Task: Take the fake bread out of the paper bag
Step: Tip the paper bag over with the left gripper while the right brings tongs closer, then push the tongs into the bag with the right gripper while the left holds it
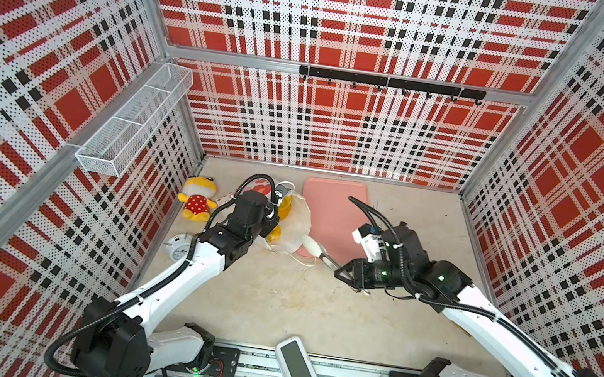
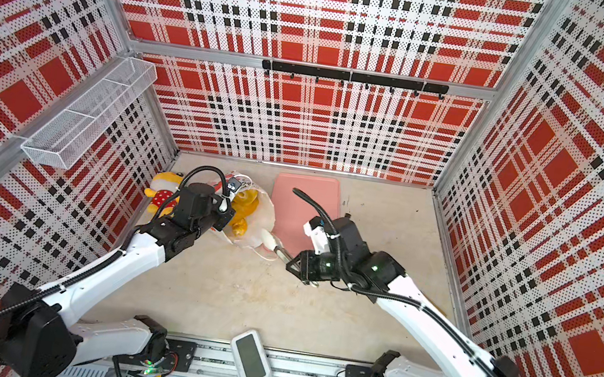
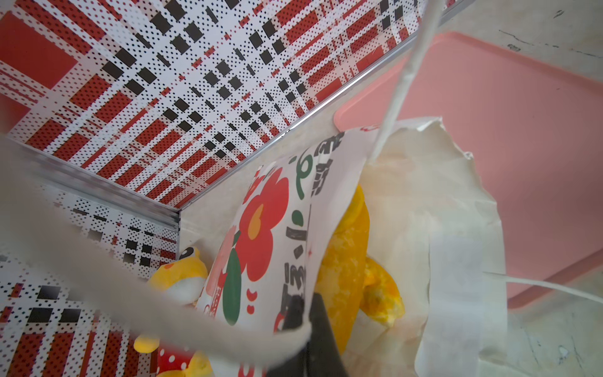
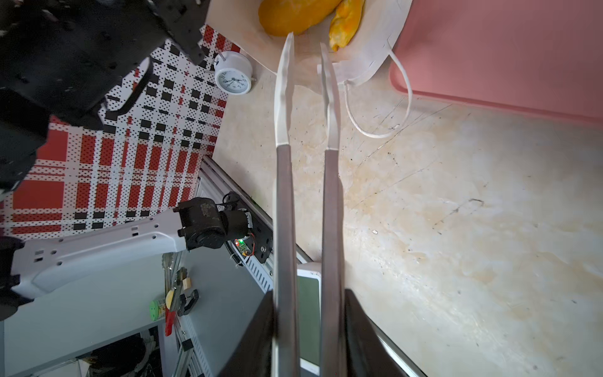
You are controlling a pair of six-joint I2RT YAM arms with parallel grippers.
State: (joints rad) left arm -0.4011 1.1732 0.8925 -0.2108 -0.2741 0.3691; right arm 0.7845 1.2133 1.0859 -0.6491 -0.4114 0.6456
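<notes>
Just beyond the slightly parted tongs (image 4: 284,196) clamped in the right gripper (image 4: 308,326), the fake bread (image 4: 293,16) lies crosswise in the paper bag (image 4: 368,49) pinched by the left gripper (image 3: 308,313).

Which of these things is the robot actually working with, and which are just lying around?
In the job: paper bag, fake bread inside it, tongs in the right gripper, left gripper pinching the bag's edge; probably the pink tray beside it.

Lying about: plush toy, alarm clock, wire basket on the wall, hook rail, white gadget at the front.
</notes>
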